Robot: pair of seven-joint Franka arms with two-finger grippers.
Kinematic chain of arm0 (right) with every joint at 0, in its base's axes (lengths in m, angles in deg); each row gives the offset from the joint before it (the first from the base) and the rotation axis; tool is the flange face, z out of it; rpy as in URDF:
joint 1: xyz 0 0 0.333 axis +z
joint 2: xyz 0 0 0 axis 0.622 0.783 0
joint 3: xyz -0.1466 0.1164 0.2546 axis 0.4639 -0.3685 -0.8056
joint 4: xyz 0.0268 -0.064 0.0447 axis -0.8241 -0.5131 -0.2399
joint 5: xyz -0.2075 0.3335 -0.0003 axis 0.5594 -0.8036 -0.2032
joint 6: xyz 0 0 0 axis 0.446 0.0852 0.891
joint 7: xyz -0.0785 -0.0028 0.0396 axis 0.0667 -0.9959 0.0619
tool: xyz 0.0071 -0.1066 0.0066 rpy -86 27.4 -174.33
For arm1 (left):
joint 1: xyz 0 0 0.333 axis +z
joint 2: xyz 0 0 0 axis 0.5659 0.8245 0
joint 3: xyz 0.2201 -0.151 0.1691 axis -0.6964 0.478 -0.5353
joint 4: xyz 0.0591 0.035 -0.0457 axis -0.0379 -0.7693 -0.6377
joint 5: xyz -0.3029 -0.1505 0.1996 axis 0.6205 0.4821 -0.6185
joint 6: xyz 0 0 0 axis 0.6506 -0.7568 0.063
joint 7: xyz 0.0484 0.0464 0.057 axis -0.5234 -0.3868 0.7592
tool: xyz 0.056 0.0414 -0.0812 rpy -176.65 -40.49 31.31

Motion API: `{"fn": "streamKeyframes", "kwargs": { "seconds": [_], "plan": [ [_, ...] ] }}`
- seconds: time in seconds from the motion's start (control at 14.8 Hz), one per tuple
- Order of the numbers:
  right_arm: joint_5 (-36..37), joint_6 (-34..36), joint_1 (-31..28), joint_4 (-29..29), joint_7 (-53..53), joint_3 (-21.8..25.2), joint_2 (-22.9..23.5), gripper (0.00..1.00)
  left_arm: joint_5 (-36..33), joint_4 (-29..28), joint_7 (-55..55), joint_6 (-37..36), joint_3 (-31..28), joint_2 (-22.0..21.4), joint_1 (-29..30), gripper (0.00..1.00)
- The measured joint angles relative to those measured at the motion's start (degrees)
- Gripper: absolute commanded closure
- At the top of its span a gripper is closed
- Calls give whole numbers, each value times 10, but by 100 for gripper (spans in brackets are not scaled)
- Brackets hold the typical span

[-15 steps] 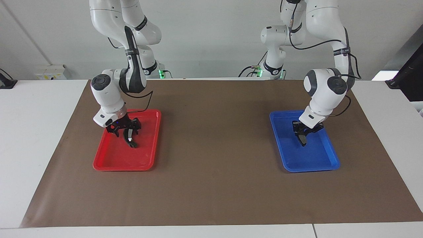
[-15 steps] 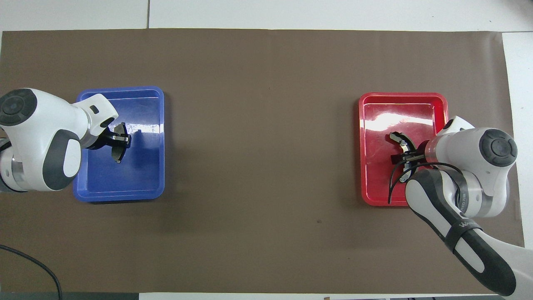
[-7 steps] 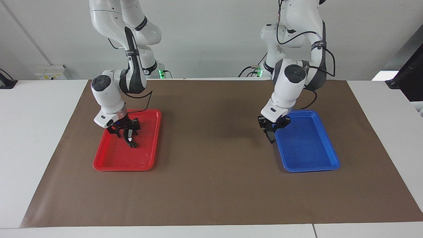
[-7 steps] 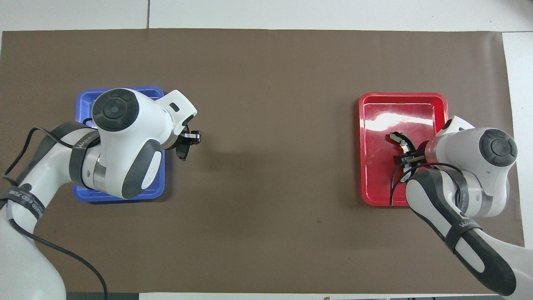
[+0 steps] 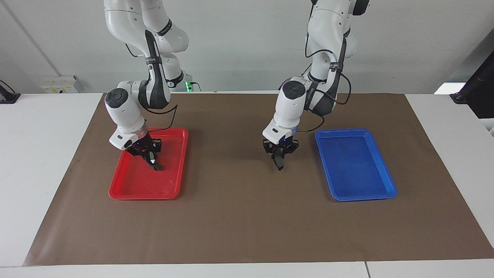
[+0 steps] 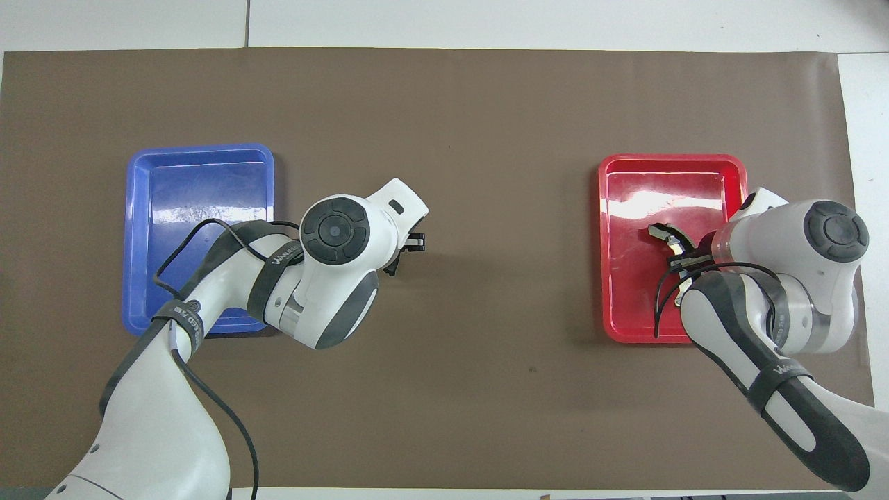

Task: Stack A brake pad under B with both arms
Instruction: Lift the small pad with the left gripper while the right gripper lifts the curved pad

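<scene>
- Left gripper (image 5: 278,160) hangs over the brown mat (image 5: 247,224) between the trays, fingers pinching the short grey pad (image 5: 279,163).
- Right gripper (image 5: 148,154) is down in the red tray (image 5: 127,193), fingers clamped on the long black crescent (image 5: 155,165), whose tip points to about five o'clock in the facing view.
- Blue tray (image 5: 386,189) sits toward the left arm's end of the surface.

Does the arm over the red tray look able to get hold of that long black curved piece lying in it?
Probably yes: the right gripper is shut on the long black crescent brake piece in the red tray, with nothing blocking it.
</scene>
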Motion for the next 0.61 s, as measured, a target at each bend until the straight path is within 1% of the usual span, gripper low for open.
{"fn": "streamKeyframes", "kwargs": {
  "seconds": [0.07, 0.14, 0.2, 0.27, 0.34, 0.41, 0.61],
  "plan": [
    [0, 20, 0, 16, 7, 0, -1, 100, 0, 10, 5, 11, 0, 14, -8, 87],
    [0, 40, 1, 33, 18, -1, -2, 100, 0, 16, 8, 21, 0, 25, -17, 76],
    [0, 60, 4, 50, 32, -2, -4, 100, 0, 20, 11, 26, 0, 35, -26, 54],
    [0, 80, 8, 66, 47, -3, -7, 100, 0, 21, 14, 29, 0, 42, -34, 24],
    [0, 100, 13, 81, 61, -4, -9, 100, 0, 22, 16, 29, 0, 46, -38, 3],
    [0, 115, 21, 93, 79, -5, -10, 100, 0, 22, 16, 29, 0, 47, -39, 1],
    [0, 151, 62, 126, 151, -7, -9, 100, 0, 25, 16, 17, -7, 40, -36, 1]
  ]
}}
